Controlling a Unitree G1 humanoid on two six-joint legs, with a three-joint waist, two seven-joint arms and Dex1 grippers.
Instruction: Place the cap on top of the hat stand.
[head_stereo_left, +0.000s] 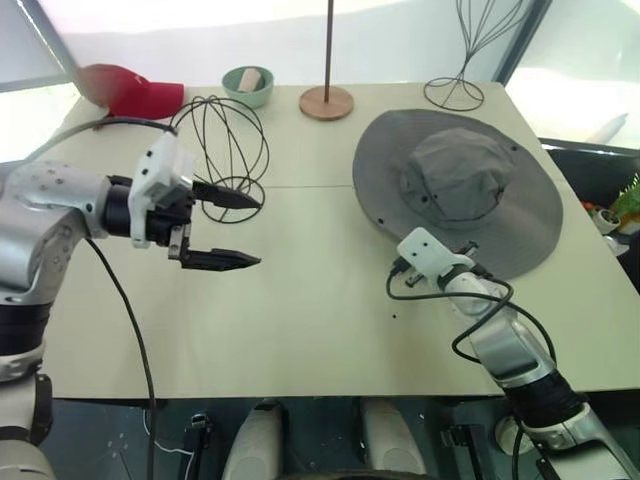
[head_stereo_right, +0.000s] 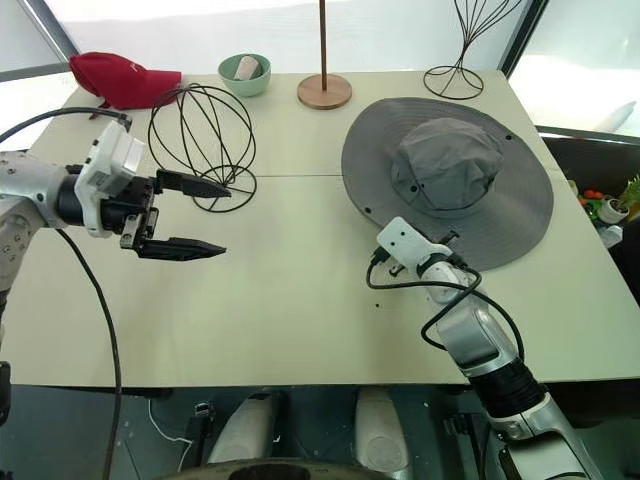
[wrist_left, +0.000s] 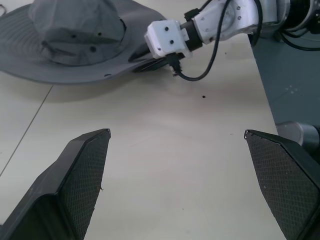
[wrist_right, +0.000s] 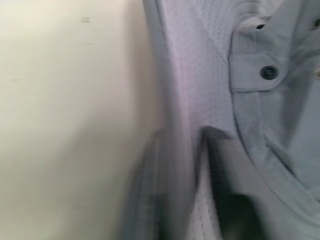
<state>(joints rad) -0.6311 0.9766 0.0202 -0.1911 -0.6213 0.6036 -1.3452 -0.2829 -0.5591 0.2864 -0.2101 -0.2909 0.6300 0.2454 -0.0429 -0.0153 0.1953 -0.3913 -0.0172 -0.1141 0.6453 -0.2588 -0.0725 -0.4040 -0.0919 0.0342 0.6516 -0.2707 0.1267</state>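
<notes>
Your grey sun hat (head_stereo_left: 460, 190) lies flat, crown up, on the right half of the worktop (head_stereo_left: 300, 320), well apart from the globe-shaped wire hat stand (head_stereo_left: 222, 150) at back left. Your right end effector (head_stereo_right: 452, 243) is at the hat's near brim, fingers closing on the brim's edge, fabric between them in the right wrist view. Your left end effector (head_stereo_left: 238, 228) hovers just beside the stand, fingers wide apart, holding nothing.
</notes>
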